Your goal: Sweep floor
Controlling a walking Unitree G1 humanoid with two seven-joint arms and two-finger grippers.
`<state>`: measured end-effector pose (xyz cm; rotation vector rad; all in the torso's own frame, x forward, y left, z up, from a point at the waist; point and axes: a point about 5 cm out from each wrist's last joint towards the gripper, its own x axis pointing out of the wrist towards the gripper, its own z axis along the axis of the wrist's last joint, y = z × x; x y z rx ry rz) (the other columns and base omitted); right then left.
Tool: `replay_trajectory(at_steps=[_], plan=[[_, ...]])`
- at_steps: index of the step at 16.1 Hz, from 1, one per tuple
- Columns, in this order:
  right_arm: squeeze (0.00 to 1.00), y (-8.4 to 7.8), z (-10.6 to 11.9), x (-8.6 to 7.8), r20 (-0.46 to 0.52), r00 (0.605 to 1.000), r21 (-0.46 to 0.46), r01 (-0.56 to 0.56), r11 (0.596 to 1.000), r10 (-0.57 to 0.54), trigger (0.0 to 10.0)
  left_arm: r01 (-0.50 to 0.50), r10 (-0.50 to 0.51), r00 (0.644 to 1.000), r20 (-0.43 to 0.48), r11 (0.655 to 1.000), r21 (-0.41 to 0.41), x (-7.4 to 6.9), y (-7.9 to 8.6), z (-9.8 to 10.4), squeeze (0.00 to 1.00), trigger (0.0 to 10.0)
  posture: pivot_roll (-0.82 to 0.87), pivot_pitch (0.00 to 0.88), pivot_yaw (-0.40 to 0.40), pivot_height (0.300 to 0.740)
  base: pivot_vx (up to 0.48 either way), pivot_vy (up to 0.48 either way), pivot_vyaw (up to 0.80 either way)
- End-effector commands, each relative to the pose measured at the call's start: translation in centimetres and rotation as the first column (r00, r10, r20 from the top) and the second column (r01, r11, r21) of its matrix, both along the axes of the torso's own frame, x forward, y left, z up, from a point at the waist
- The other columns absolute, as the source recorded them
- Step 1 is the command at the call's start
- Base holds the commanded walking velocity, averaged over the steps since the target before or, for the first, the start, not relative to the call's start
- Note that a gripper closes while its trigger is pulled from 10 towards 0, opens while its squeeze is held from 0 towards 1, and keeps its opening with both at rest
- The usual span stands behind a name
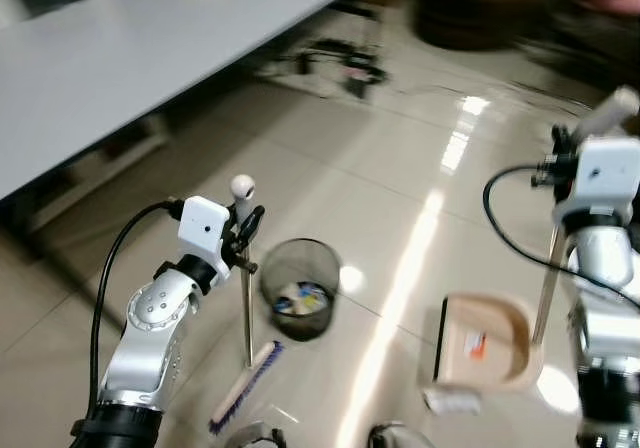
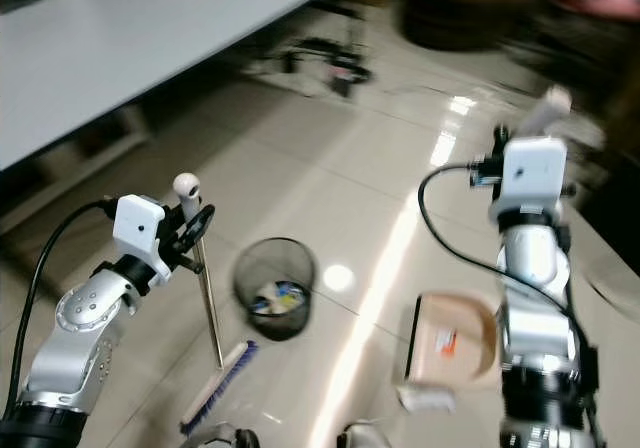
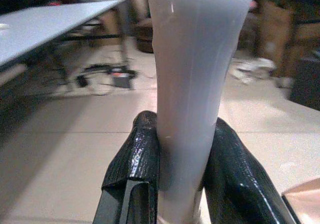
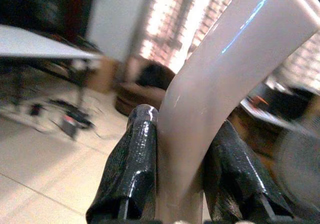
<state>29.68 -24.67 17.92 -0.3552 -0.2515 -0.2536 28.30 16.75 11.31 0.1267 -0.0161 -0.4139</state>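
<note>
While both arms stand raised over the glossy tile floor (image 1: 330,183), the left gripper (image 1: 243,230) is clamped on the upper end of the broom (image 1: 247,313), just below its white knob. The shaft runs nearly upright, down to a purple-bristled head resting on the tiles near the robot. To the right, the right gripper (image 4: 182,159) is closed around the dustpan's pale handle, and the dustpan (image 1: 487,341) sits on the floor. Between the two tools, slightly farther off, stands a black mesh bin (image 1: 300,286) holding scraps. A small white scrap (image 1: 452,400) lies just near of the pan. The broom head would probably have to travel rightward to reach the pan.
</note>
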Motion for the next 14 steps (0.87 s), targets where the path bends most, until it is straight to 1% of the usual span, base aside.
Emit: replay_trajectory(at_steps=[1, 3, 4, 5, 6, 7, 8, 10, 11, 12, 14], plan=[[0.00, 0.3, 1.6, -0.4, 0.052, 0.999, -0.039, 0.011, 0.999, -0.009, 10.0, 0.003, -0.003, 1.000, -0.009, 1.000, -0.002, -0.4, -0.1, -0.2, 0.00, 10.0, -0.04, 0.098, 0.048, 0.740, 0.000, 0.000, -0.80], [0.00, 0.5, 1.3, -0.8, 0.009, 1.000, -0.057, 0.029, 0.998, -0.028, 10.0, -0.018, 0.017, 1.000, -0.023, 1.000, -0.008, -0.7, 0.0, -0.7, 0.00, 10.0, -0.04, 0.092, 0.047, 0.740, 0.000, 0.000, -0.79], [0.00, 0.6, 1.4, -0.8, 0.015, 1.000, -0.017, 0.024, 1.000, -0.024, 10.0, -0.033, 0.033, 0.999, -0.014, 0.999, -0.024, -0.6, -0.2, -0.5, 0.00, 10.0, -0.04, 0.088, 0.048, 0.740, 0.000, 0.000, -0.73], [0.00, 0.6, 1.4, -0.8, 0.019, 1.000, -0.001, 0.023, 1.000, -0.023, 10.0, -0.034, 0.033, 0.999, -0.009, 0.999, -0.024, -0.5, -0.2, -0.4, 0.00, 10.0, -0.04, 0.089, 0.049, 0.740, 0.000, 0.000, -0.74], [0.00, 0.8, 1.3, -0.8, 0.031, 0.999, 0.061, 0.018, 0.998, -0.020, 10.0, -0.038, 0.038, 0.999, 0.011, 0.999, 0.000, -0.3, -0.4, -0.3, 0.00, 10.0, -0.03, 0.090, 0.047, 0.740, 0.000, 0.000, -0.80], [0.00, 1.3, 1.2, -0.7, 0.035, 0.999, 0.113, 0.011, 0.994, -0.016, 10.0, -0.053, 0.051, 0.998, 0.026, 0.997, 0.049, 0.0, -0.6, -0.2, 0.00, 10.0, -0.03, 0.091, 0.047, 0.740, 0.000, 0.000, -0.80], [0.00, 1.9, 1.2, -0.5, 0.035, 0.999, 0.136, -0.009, 0.991, 0.005, 10.0, -0.058, 0.056, 0.998, 0.034, 0.997, 0.050, 0.1, -0.6, -0.1, 0.00, 10.0, -0.04, 0.098, 0.052, 0.740, 0.000, 0.000, -0.80], [0.00, 3.9, 1.4, 0.5, 0.030, 0.998, 0.158, -0.052, 0.986, 0.048, 10.0, -0.067, 0.066, 0.997, 0.038, 0.998, 0.015, 0.1, -1.1, 0.1, 0.00, 10.0, -0.04, 0.100, 0.056, 0.740, 0.000, 0.000, -0.80], [0.00, 4.8, 1.4, 0.7, 0.032, 0.996, 0.165, -0.084, 0.983, 0.079, 10.0, -0.083, 0.083, 0.996, 0.033, 0.997, -0.004, 0.2, -1.2, 0.1, 0.00, 10.0, -0.03, 0.102, 0.048, 0.740, 0.000, 0.000, -0.80], [0.00, 5.4, 1.2, 0.7, 0.029, 0.995, 0.173, -0.100, 0.980, 0.097, 10.0, -0.108, 0.108, 0.993, 0.037, 0.994, -0.015, 0.5, -1.2, 0.2, 0.00, 10.0, -0.04, 0.104, 0.042, 0.740, 0.000, 0.000, -0.80], [0.00, 5.5, 0.9, 0.6, 0.021, 0.995, 0.178, -0.101, 0.979, 0.099, 10.0, -0.151, 0.152, 0.988, 0.038, 0.988, -0.018, 1.1, -1.3, 0.2, 0.00, 10.0, -0.04, 0.108, 0.043, 0.740, 0.000, 0.000, -0.80]])
